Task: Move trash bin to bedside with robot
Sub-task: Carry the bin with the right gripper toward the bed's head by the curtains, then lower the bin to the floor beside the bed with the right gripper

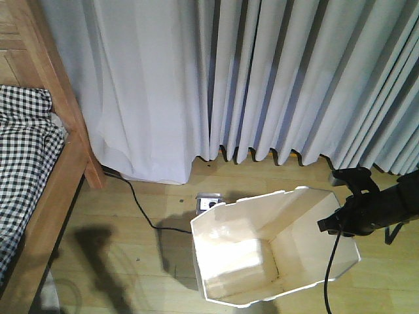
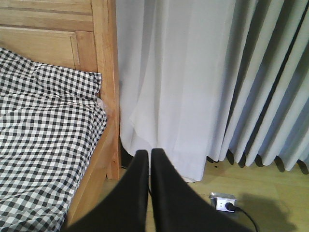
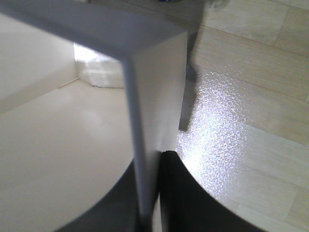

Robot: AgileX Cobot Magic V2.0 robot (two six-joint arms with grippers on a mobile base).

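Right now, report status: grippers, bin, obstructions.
Right gripper shut on trash bin rim. Left gripper shut, empty. Bin apart from bed; cable on floor between, power strip beside bin.

Thin white plastic for the bin, smooth, faintly glossy on the inside, at the matt black right gripper. Under that gripper, pale wood-grain floor with a speckled sheen. Ahead of the matt black left gripper, soft matt cloth of the curtain. To its left, smooth satin light-brown wood of the bed and crumpled checked woven bedding.
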